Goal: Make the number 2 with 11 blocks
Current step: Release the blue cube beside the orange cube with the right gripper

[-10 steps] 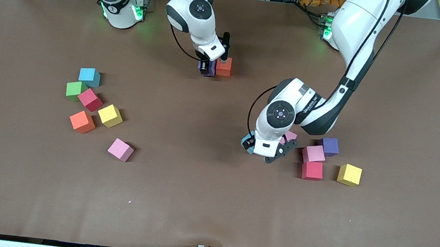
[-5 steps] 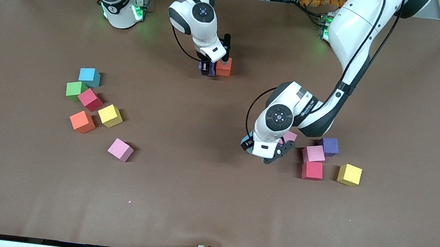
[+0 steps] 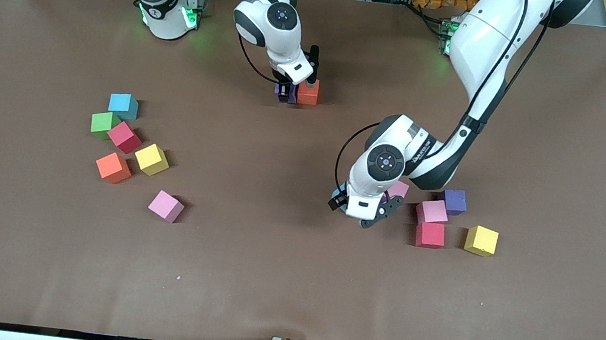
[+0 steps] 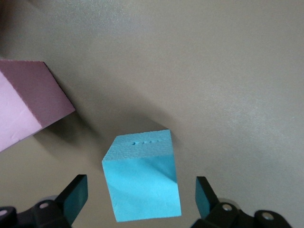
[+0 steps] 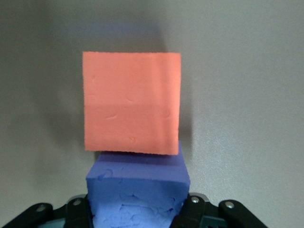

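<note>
My right gripper (image 5: 135,209) is clenching a purple block (image 3: 284,93) against the orange block (image 3: 308,91). My left gripper (image 4: 137,199), released, is straddling a light-blue block (image 4: 142,183). I'm counting fourteen cubes. Since earlier, the left gripper has drifted slightly.

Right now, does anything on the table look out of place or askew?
Only the green cube: it sits among the loose blocks on the right arm's side of the table, the sole green one. The scattered blocks lie at mixed angles; nothing looks damaged.
</note>
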Motion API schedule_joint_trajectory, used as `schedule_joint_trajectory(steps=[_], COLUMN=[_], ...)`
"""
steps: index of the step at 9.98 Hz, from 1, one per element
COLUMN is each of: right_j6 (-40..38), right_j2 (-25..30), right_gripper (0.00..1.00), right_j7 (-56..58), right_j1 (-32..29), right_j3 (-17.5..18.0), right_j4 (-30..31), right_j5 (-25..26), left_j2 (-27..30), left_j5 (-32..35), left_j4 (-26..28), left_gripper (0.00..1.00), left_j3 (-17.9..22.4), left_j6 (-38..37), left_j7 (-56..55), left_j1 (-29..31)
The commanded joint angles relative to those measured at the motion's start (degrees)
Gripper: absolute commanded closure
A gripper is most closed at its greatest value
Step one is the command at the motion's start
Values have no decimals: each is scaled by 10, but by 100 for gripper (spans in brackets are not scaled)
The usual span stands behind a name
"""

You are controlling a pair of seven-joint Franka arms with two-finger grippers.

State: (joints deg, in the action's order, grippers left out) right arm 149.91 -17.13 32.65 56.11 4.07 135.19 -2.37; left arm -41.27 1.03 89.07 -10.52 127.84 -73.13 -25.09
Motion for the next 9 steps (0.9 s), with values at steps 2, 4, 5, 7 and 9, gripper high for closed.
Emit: schedule_joint_trajectory(steps=[2, 4, 5, 7, 9], right_j6=[-9, -3, -1, -1, -1], right_j2=[-7, -12, -14, -22, -26], right_gripper=[75, 75, 74, 66, 19], right_j7=[-13, -14, -22, -36, -41], right_j1=[11, 11, 11, 15, 15], right_j3=[-4, -4, -4, -5, -5], right_j4=[-9, -9, -9, -15, -21], right_j5=[-8, -8, -8, -8, -8], left_j2=[-16, -21, -21, -27, -21], left_j5=[-5, -7, -6, -9, -9], left_j4=[-3, -3, -3, -3, -5], left_gripper=[0, 0, 0, 15, 25], left_j3=[6, 6, 6, 6, 6], left_j6=[7, 7, 7, 7, 7], left_j7=[-3, -3, -3, -1, -1], left_j1=[-6, -6, -6, -6, -1])
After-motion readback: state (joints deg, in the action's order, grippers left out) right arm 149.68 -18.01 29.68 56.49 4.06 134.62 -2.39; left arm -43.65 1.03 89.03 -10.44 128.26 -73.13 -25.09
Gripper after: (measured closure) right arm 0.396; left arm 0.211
